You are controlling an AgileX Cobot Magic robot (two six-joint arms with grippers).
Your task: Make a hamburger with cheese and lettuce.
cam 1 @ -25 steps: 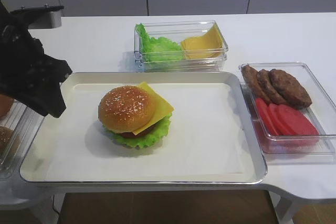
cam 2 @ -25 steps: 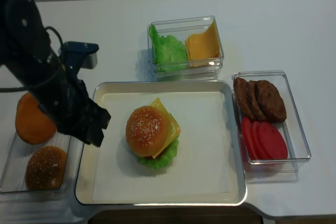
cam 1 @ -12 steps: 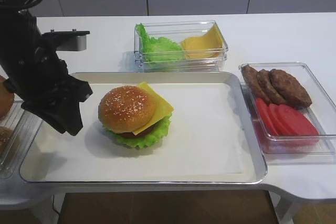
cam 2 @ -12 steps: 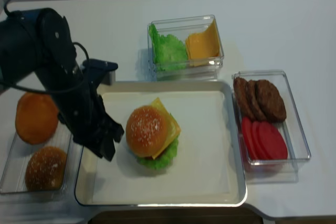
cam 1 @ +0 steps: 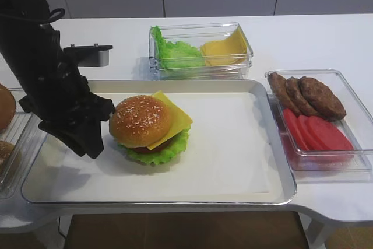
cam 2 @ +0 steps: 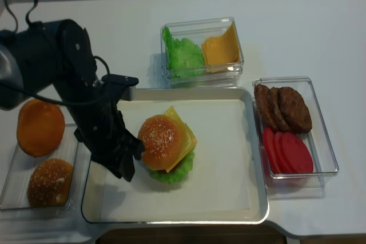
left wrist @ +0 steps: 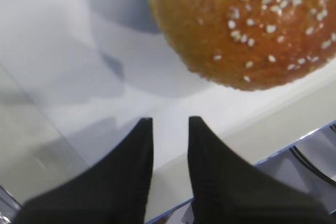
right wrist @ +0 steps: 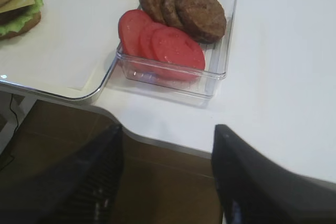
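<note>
left wrist view is showing the left gripper [left wrist: 169, 129] with fingers [left wrist: 137, 171] nearly together, holding nothing, the hamburger [left wrist: 247, 24] sitting at 1 o'clock on the tray [cam 1: 233, 167].

Front high view: faces my table from the front edge, angled down, middling near.
Realsense view: steeper, looking almost straight down.
My left wrist: very near, just beside the hamburger [left wrist: 247, 22].
My right wrist: looks down past the table corner.
Shared: the tray [cam 1: 274, 144].
</note>
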